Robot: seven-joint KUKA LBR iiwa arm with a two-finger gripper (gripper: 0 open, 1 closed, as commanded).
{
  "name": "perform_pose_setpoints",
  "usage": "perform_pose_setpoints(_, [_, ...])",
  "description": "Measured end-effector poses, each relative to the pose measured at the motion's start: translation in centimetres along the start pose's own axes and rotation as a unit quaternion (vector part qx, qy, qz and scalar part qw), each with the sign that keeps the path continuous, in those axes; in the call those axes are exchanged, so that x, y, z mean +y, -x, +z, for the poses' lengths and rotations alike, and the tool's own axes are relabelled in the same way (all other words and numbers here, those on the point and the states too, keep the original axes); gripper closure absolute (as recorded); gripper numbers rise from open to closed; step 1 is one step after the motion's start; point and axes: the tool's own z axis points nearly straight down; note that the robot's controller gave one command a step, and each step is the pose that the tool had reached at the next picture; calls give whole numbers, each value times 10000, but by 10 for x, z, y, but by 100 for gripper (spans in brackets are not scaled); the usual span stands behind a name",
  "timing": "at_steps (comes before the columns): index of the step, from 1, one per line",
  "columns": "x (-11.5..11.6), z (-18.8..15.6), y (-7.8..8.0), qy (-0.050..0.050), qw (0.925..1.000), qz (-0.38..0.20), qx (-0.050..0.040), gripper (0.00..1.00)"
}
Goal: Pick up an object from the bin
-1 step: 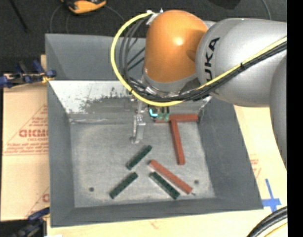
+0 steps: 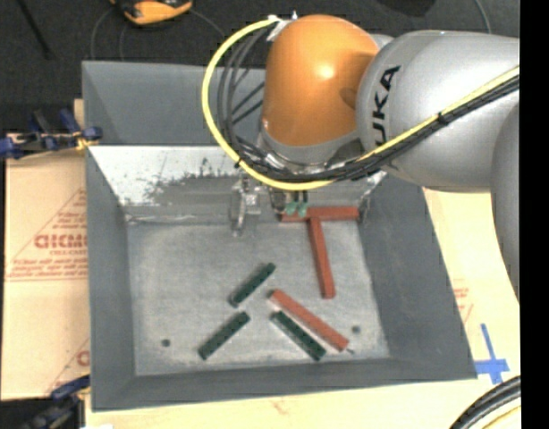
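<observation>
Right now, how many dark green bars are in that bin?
3: a middle green bar, a lower-left green bar, and a lower-right green bar beside a red bar. The arm may hide more.

Grey metal bin [image 2: 109, 266]: floor dull grey, finely speckled; back wall paler, flecked dark. Three flat dark-green bars [image 2: 253, 284] [image 2: 224, 335] [image 2: 299, 335]. Three flat brick-red bars [image 2: 322, 259] [image 2: 310, 320] [image 2: 335, 213]. Glossy orange domed wrist cover [image 2: 315, 79]; silver-grey arm casing [image 2: 453, 105], black lettering; yellow cable loop [image 2: 209, 79].
</observation>
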Motion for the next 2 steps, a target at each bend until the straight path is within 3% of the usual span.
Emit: perform_pose_setpoints(2, [0,0,0,0,10000,-1,2,100])
